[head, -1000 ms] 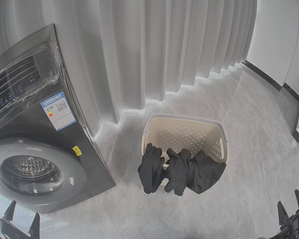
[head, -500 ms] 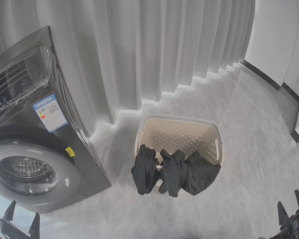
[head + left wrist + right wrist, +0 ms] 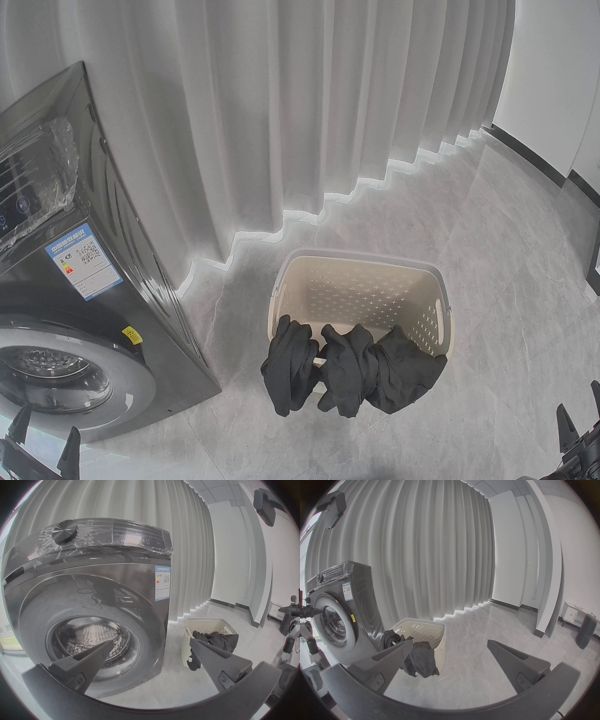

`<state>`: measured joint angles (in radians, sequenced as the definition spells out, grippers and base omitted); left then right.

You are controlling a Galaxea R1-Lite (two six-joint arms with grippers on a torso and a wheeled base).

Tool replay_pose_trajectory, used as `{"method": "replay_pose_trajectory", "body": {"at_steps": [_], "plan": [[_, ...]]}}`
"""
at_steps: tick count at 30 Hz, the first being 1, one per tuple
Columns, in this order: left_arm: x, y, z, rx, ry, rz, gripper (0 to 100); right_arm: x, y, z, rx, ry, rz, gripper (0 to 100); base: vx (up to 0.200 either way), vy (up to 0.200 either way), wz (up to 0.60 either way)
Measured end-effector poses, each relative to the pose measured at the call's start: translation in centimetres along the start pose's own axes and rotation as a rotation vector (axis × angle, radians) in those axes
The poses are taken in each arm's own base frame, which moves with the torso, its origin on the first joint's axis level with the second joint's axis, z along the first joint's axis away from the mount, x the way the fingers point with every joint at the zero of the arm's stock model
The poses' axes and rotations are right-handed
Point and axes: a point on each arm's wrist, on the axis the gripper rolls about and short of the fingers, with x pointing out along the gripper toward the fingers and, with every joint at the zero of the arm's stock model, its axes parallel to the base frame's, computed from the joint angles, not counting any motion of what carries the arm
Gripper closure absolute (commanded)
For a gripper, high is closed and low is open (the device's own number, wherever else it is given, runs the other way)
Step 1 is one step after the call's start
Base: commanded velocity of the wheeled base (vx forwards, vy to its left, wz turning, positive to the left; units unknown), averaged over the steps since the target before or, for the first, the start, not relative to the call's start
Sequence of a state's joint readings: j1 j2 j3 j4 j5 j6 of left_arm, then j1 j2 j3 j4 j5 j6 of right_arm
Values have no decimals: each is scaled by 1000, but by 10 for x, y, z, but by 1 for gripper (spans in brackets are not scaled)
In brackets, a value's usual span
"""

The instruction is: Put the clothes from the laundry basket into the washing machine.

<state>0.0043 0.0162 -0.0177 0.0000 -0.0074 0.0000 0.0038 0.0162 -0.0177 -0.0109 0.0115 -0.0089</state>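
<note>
A cream laundry basket [image 3: 359,284] stands on the grey floor, with black clothes [image 3: 350,369] draped over its near rim. The dark grey washing machine [image 3: 75,300] stands at the left, its round door [image 3: 53,381] facing me. My left gripper [image 3: 44,434] is open at the bottom left, in front of the machine. My right gripper [image 3: 578,415] is open at the bottom right, well short of the basket. From the left wrist the open left gripper [image 3: 151,645] faces the machine door [image 3: 90,645] and the basket [image 3: 207,627]. The right wrist shows the open right gripper [image 3: 450,647], the basket [image 3: 425,631] and the clothes [image 3: 420,661].
White pleated curtains [image 3: 300,106] hang behind the basket and machine. A white wall with a dark skirting [image 3: 537,156] runs along the right. Bare floor [image 3: 500,262] lies around the basket.
The whole head view has shifted: machine and basket sit further left and slightly lower in the picture. The camera moved; the clothes and basket keep their arrangement. Both grippers stay open.
</note>
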Motion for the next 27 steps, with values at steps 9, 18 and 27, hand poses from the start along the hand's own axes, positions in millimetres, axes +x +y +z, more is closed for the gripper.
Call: {"method": "replay_pose_trajectory", "body": {"at_steps": [9, 18, 27], "plan": [[0, 0, 0, 0, 0, 1, 0, 0, 0, 0, 0, 1, 1, 0, 0, 0, 0], [0, 0, 0, 0, 0, 1, 0, 0, 0, 0, 0, 0, 0, 0, 0, -200, 0], [0, 0, 0, 0, 0, 2, 0, 0, 0, 0, 0, 1, 1, 0, 0, -67, 0]]}}
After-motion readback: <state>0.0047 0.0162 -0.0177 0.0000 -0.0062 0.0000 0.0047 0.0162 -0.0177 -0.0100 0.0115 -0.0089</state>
